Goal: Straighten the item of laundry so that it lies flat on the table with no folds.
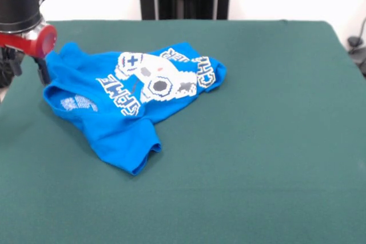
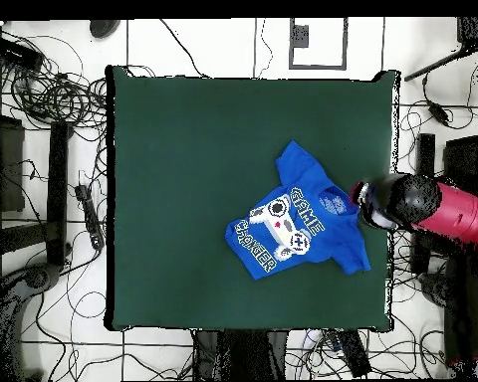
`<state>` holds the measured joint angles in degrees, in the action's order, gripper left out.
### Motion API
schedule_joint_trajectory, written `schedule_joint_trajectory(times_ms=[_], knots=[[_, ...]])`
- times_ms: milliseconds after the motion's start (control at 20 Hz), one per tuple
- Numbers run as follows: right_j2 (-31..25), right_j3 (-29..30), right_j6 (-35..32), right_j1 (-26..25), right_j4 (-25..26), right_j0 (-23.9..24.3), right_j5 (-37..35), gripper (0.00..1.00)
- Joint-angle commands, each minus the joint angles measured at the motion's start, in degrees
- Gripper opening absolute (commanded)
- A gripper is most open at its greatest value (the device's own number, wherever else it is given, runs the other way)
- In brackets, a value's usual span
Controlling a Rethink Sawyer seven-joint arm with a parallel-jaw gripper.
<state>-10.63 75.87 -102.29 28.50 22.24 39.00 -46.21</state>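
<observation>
— Where's the T-shirt [image 1: 123,104]?

— Rumpled on the green table [image 1: 257,141], print up, one sleeve folded over (near the arm's side).

— And the gripper [image 1: 41,70]?

— Right at the shirt's edge. It's open.

Matt soft cloth tee [image 1: 117,104] – table [image 1: 257,141] w/ matt felt-like cloth.
</observation>
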Motion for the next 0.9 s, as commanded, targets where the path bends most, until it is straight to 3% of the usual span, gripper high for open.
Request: schedule_joint_trajectory(times_ms=[50,550,900], knots=[[-6.4,7.2,5.9,-0.1,1.0,-2.4,2.8,1.0],[-5.3,10.8,-0.7,1.9,-0.1,-4.4,8.3,1.0],[-5.2,10.3,-1.6,0.8,-0.2,-5.3,10.7,1.0]])
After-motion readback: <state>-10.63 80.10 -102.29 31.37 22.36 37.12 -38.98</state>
